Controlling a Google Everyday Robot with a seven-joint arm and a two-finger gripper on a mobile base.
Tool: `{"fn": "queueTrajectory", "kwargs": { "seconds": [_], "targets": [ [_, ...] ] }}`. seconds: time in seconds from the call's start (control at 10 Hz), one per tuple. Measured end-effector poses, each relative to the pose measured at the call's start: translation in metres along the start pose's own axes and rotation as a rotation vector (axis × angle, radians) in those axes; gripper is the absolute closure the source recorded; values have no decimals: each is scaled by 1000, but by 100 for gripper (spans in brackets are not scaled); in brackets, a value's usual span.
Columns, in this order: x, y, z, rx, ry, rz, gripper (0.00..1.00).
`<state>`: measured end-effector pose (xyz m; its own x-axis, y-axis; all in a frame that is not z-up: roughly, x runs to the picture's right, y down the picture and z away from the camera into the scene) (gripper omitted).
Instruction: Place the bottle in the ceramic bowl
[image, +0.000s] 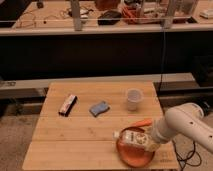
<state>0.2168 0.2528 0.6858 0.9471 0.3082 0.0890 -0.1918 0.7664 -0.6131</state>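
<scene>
Lying toward the far left of the wooden table (55, 145), well away from the ceramic bowl (131, 154), is a dark-and-white wrapped bar (67, 104), then a small blue-grey block (99, 108) closer to the bowl, and a translucent whitish cup (133, 99) standing beyond the bowl. The bowl itself, shallow and orange-red, sits at the table's near right corner with the bottle (134, 136) lying on its side over its far rim, clear-bodied, white cap pointing left, pale label with reddish marks. The gripper (153, 137) is at the bottle's right end above the bowl's right edge, and I cannot tell how its jaws stand.
</scene>
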Motion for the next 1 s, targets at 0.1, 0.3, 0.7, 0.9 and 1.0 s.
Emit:
{"fn": "queueTrajectory", "kwargs": {
  "seconds": [0.1,0.3,0.7,0.9,1.0],
  "targets": [
    [0,1,0,-2,-2,2,91],
    [-1,2,1,-6,-4,3,78],
    [0,5,2,-6,-7,14,77],
    [-2,6,3,-9,-9,17,78],
    [-1,7,3,-10,-8,19,83]
  ]
}}
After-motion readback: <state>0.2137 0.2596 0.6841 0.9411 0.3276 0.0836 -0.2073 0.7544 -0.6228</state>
